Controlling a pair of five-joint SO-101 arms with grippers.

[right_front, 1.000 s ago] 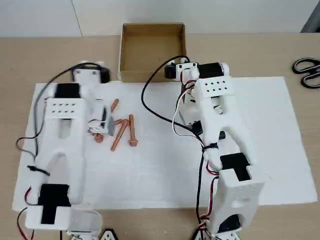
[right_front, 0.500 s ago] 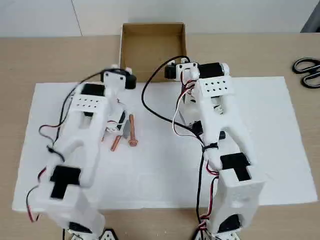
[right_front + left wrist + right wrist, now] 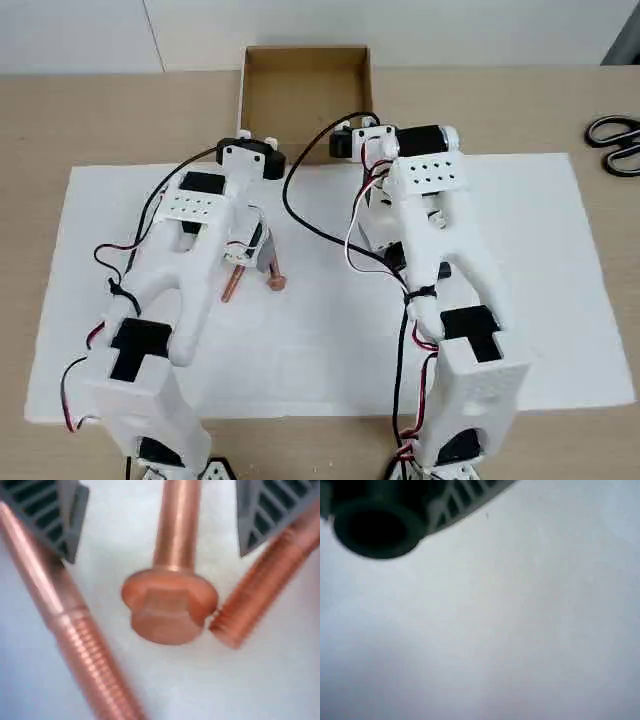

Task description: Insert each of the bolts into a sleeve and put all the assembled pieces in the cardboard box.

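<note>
The middle bolt (image 3: 170, 605), a copper-coloured flanged hex bolt, lies flat on the white paper sheet (image 3: 520, 300) with its shank running between the two dark fingers (image 3: 50, 515) of the left gripper (image 3: 157, 552). The fingers stand apart on either side of the shank and are not yet pressing on it. Two more bolts lie alongside at an angle. One (image 3: 260, 595) has its threaded end just beside the hex head, perhaps touching it. The other (image 3: 65, 630) passes under one fingertip.

Within the last second the left arm has swung in from the left part of the sheet and come down over the bolt cluster, covering most of it in the high view. The bolts themselves have barely shifted. The right arm has kept still, its wrist low over the sheet near the cardboard box (image 3: 305, 105). Its own camera shows a dark tube-shaped piece (image 3: 375, 530) close by, possibly a sleeve. Whether the right gripper holds it cannot be told.

The left arm now appears lined up for a first pick, so closing on the shank looks like the step in hand. The crowding neighbours could be nudged or caught. The box holds no assembled piece, so the task seems near its start.
</note>
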